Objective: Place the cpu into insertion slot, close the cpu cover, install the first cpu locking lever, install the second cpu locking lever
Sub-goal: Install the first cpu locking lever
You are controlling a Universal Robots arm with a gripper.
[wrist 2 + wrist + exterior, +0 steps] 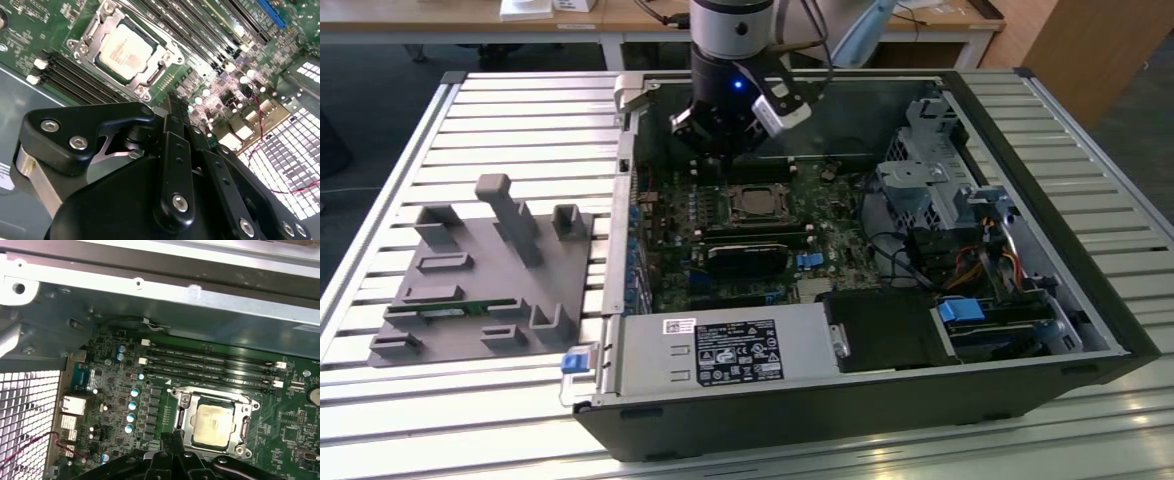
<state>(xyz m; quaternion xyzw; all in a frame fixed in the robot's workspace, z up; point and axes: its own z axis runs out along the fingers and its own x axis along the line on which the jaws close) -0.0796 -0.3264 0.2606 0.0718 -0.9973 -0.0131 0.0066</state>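
The cpu lies flat in its socket on the green motherboard, its dull silver top facing up in both wrist views. The cpu cover, a shiny metal frame, lies down around the chip. My gripper hangs just above the board on the rear-panel side of the socket, a short way from the cover's edge. Its black fingertips are pressed together with nothing between them. I cannot make out how the locking levers stand.
The open computer case stands on a slatted table. Memory slots run beside the socket, and a perforated rear panel sits close by. A power supply and drive cage fill the case. A grey parts fixture lies at the exterior view's left.
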